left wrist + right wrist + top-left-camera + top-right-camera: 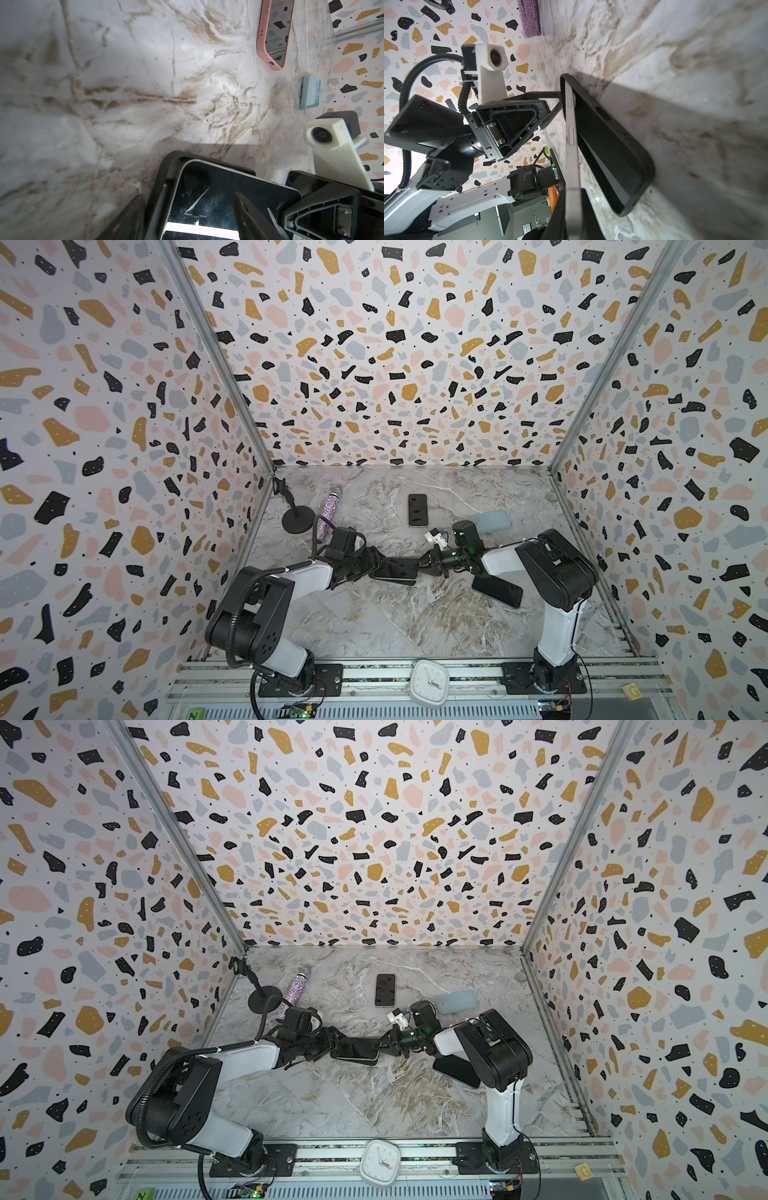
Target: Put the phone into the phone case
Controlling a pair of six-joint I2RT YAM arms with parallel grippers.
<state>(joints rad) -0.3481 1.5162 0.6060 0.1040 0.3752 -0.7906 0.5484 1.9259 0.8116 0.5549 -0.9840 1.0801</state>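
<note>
On the table (415,614) the right gripper (420,566) clamps the phone (572,133) tilted, far end tucked into the case (608,145) lying flat, while the left gripper (376,566), jaws apart, straddles that end, likely to steady it.

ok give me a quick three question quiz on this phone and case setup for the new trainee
1. Pick one: what is the right gripper shut on? A) the blue case B) the silver-edged phone C) the microphone
2. True or false: that phone lies fully seated in the black case.
3. Fill the gap: the spare phone lying alone at the back wears a ____ case.

Key: 1 B. 2 False: it tilts away from the case, and they meet only at one end. 3 pink.
</note>
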